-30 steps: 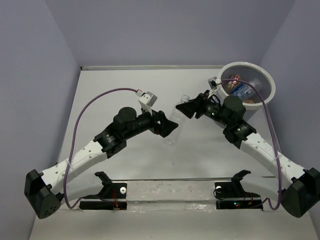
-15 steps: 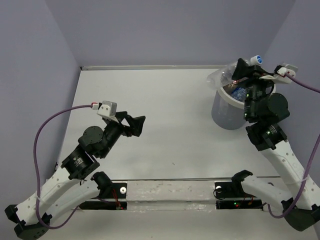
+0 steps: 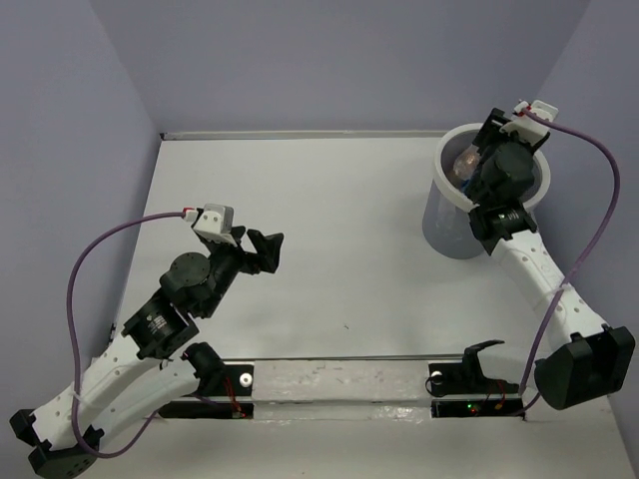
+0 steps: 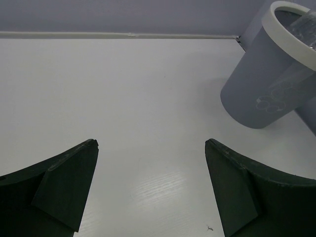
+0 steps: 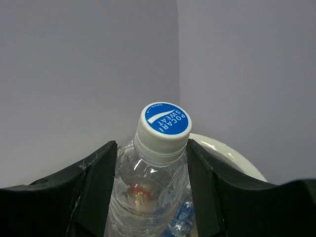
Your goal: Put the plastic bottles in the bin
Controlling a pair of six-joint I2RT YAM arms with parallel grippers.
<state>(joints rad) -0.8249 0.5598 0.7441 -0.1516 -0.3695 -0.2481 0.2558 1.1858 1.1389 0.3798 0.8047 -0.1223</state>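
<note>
**Right pincer** (image 5: 150, 148): closed on one clear bottle (image 5: 148, 197), with the fingers on either side of its shoulder just below the cap (image 5: 165, 122).

**Orientation:** the bottle's long axis runs across the fingers, and the cap end points up.

**Markings:** the cap has white sides and a blue top lettered in white, "POCARI SWEAT". The finer print at its edge is too small to read with certainty.

**Location:** the bottle is held at the mouth of the bin (image 3: 444, 225), which stands upright at the far right corner of the table (image 3: 339, 200). In the overhead view the right wrist partly covers the opening and the bottle. In the wrist view the bin's white rim shows just behind it.

**Bin contents:** a reddish-orange item (image 3: 464, 160) shows inside, and a blue patch is seen through the held bottle. How many bottles are in the bin cannot be told.

**Left pincer** (image 3: 265, 247): jaws wide apart with nothing between them, above bare table toward the left edge and well apart from the bin.

**Count:** one bin, one bottle in grip.
</note>
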